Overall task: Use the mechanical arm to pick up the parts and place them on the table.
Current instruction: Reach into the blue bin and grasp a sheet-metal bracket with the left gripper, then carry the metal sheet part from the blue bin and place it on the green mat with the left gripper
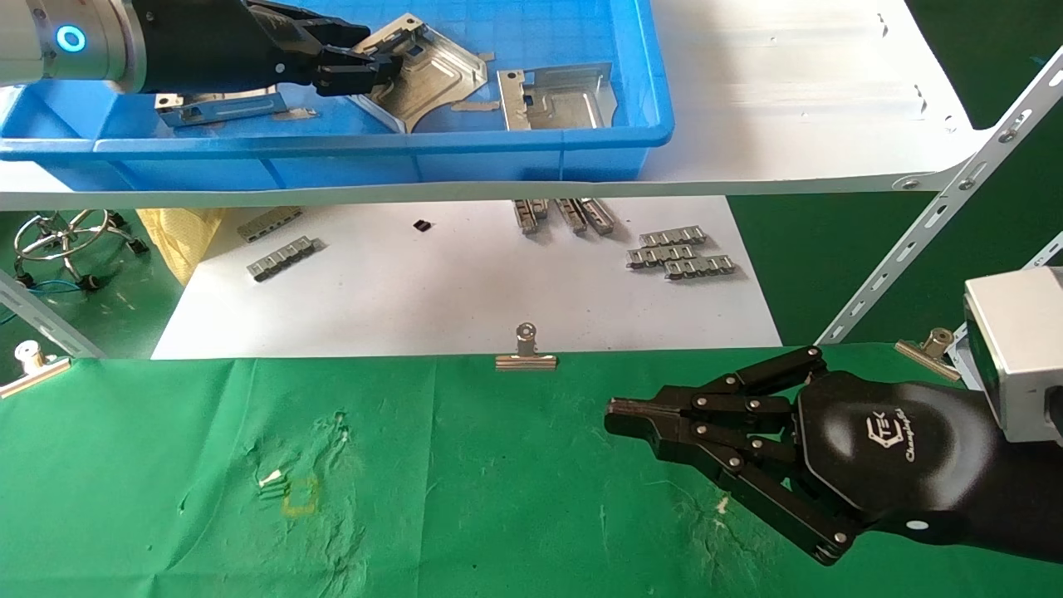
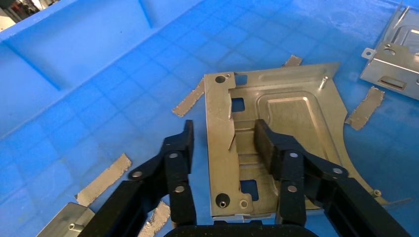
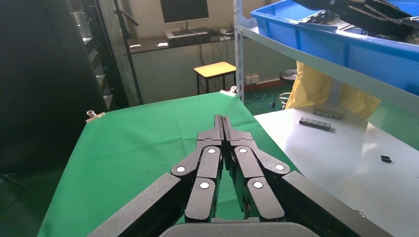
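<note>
Inside the blue bin, left tool straddles a bracket wall, apparently unclamped, for lifting; right tool pinched empty above the green surface.

Green-clothed table (wrinkled), bare except edge binder clip.

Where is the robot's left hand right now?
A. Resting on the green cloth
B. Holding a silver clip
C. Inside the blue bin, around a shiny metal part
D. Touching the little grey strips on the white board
C. The left gripper is down in the blue bin, its open fingers on either side of one wall of a silver part; the right gripper hovers shut over the green table.
</note>
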Controlling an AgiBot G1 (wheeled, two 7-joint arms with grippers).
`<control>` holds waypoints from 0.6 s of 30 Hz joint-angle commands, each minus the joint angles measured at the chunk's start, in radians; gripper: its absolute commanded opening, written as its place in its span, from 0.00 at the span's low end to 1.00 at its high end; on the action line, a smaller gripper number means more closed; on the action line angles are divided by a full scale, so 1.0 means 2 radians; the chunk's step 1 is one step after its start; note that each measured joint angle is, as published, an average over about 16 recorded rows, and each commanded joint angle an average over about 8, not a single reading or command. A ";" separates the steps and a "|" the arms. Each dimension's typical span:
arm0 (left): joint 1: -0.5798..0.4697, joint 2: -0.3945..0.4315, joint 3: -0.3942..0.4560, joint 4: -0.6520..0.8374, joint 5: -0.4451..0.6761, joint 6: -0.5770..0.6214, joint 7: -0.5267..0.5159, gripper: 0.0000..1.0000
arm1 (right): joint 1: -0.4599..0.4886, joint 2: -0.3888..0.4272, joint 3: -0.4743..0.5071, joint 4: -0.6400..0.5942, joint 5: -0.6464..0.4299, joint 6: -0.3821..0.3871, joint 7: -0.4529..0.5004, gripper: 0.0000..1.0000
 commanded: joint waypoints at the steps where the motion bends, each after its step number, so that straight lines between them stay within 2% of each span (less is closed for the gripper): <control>1: 0.000 -0.001 0.001 0.000 0.001 -0.001 -0.001 0.00 | 0.000 0.000 0.000 0.000 0.000 0.000 0.000 1.00; 18: -0.013 -0.012 -0.020 -0.018 -0.029 0.019 0.033 0.00 | 0.000 0.000 0.000 0.000 0.000 0.000 0.000 1.00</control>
